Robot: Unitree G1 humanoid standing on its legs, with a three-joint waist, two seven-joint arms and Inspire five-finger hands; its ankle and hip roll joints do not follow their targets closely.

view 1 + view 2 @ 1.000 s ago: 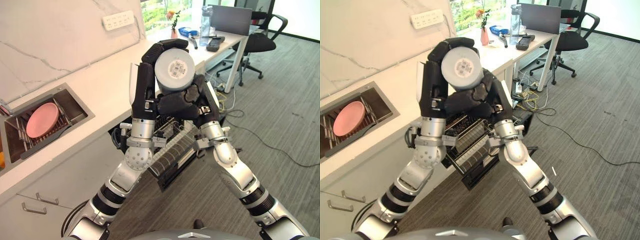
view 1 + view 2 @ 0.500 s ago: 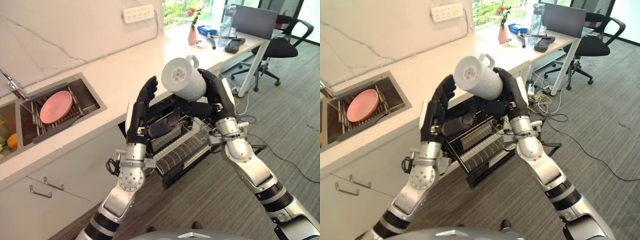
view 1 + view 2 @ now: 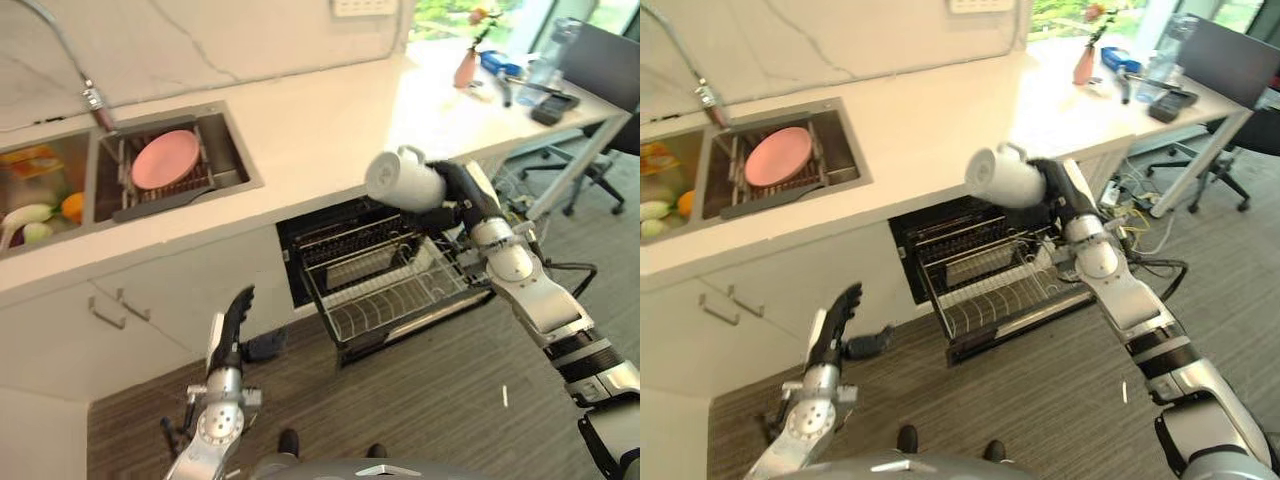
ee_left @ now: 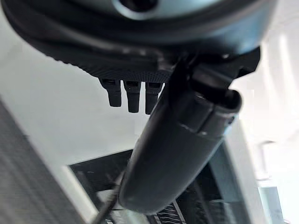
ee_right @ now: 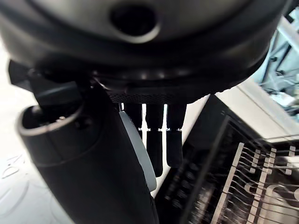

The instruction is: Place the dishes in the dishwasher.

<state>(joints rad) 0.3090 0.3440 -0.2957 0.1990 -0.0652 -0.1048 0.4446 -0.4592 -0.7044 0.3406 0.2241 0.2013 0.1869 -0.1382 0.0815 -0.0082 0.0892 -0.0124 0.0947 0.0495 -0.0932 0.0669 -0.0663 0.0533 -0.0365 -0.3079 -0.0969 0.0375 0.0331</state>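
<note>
Dishes are what I'm loading, and the landmark I steer by is the pulled-out wire dishwasher rack (image 3: 395, 295). Nearest me, well short of that rack and low by the wooden floor (image 3: 1040, 390), my left hand (image 3: 232, 322) hangs with fingers straight and relaxed, holding nothing. Past it, directly above the rack, my right hand (image 3: 462, 196) has its fingers curled round a white cylindrical ceramic mug (image 3: 404, 180) with a loop handle, the mug lying on its side high over the wire tines. Beyond the rack sits the dark dishwasher cavity (image 3: 940, 225) under the white stone countertop (image 3: 930, 120). Farther off, well to the left of the rack, a pink round plate (image 3: 165, 158) stands in a drainer inside the steel sink (image 3: 845, 170), not yet loaded.

My worry is the height: if the grip slackens, the smooth mug drops onto the wire and may chip or bounce out to the floor. Lowering it tilted, I judge the handle could snag a tine and tip the mug. Coming in too far back, it could knock the countertop edge.
</note>
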